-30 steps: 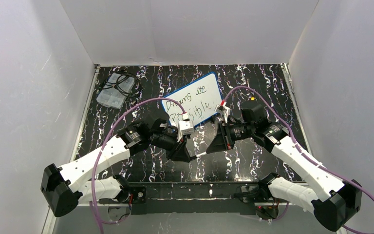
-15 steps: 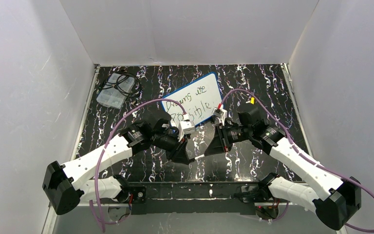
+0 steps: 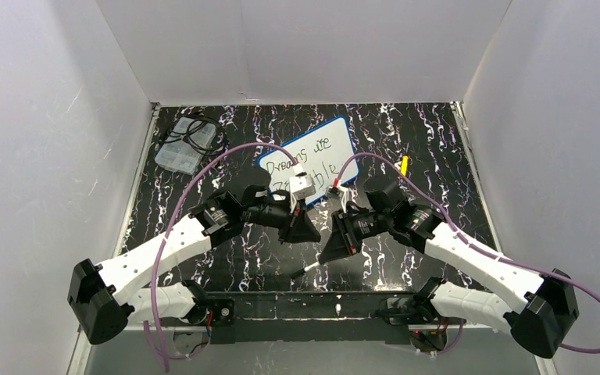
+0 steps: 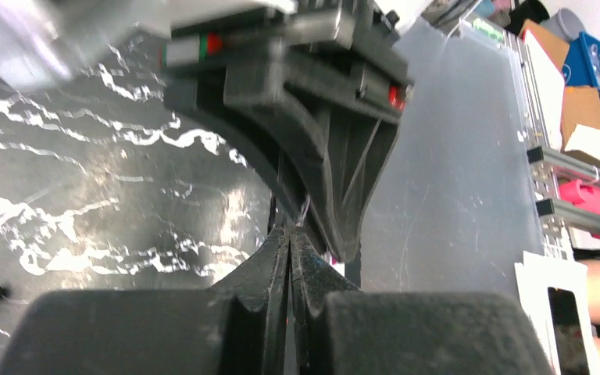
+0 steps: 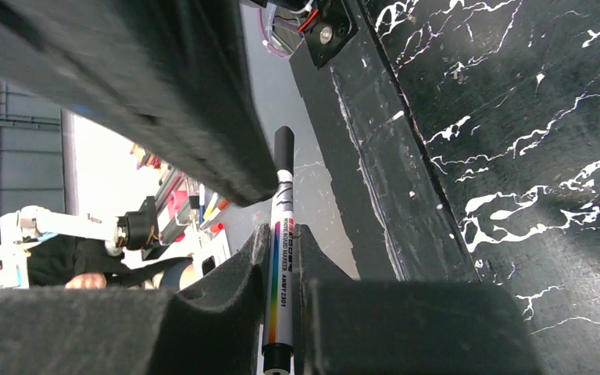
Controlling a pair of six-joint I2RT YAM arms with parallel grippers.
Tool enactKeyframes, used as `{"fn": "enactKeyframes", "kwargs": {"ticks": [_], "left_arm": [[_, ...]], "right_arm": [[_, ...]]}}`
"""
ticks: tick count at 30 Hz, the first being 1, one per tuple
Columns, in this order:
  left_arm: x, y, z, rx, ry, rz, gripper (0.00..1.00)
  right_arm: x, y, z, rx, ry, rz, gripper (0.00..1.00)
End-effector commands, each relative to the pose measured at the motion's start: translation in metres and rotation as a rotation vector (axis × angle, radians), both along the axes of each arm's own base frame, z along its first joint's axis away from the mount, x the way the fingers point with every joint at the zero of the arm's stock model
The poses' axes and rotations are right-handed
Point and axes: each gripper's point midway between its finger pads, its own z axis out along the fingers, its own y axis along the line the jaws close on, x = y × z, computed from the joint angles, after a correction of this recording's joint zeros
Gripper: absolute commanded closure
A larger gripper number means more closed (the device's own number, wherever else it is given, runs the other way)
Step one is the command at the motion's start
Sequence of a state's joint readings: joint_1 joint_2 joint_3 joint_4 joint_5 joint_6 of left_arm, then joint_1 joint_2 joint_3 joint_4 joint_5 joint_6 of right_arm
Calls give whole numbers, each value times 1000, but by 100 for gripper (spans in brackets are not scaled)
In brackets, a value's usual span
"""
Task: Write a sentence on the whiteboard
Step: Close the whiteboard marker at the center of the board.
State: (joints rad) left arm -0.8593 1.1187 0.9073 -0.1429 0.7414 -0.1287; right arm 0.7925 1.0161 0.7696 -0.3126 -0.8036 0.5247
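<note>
Right gripper [image 5: 281,234] is clamped on the whiteboard marker [image 5: 282,195], white barrel pinched between the pads, black end poking out toward 7 o'clock in the top view. The left gripper [image 4: 289,234] sits just beside it, fingers pressed together on nothing. At 12 o'clock from the pair the blue-rimmed whiteboard [image 3: 341,137] lies askew on the black marbled table [image 3: 414,133], carrying the sentence [image 3: 306,158] in two slanted rows, top row "Dreams are", and a clear box of black cables [image 3: 181,148] sits well apart at 10 o'clock.
</note>
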Motion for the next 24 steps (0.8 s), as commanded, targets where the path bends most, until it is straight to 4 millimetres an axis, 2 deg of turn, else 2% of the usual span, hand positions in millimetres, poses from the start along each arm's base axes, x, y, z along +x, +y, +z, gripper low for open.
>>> {"fn": "enactKeyframes", "kwargs": {"ticks": [1,4,5,11,13,17,20,24], "left_arm": [[9,-4,39,-109,-133,4,100],[6,6,31,-59,-148,16,100],[6,10,28,-45,-151,22,96],[-5,34,20,-11,-153,72,55],[-13,42,16,-3,-135,62,45],[-35,52,0,38,-52,-10,33],[-46,57,-15,92,10,-52,31],[-54,59,-27,128,71,-99,27]], "right_arm": [[-3,3,8,37,-21,16,99],[0,1,11,23,-51,-3,99],[1,1,13,23,-61,-11,99],[12,-1,17,31,-121,-77,99],[13,-1,22,45,-136,-83,99],[12,-2,32,73,-143,-71,99],[9,0,40,101,-138,-50,99],[6,2,48,131,-131,-33,99]]}}
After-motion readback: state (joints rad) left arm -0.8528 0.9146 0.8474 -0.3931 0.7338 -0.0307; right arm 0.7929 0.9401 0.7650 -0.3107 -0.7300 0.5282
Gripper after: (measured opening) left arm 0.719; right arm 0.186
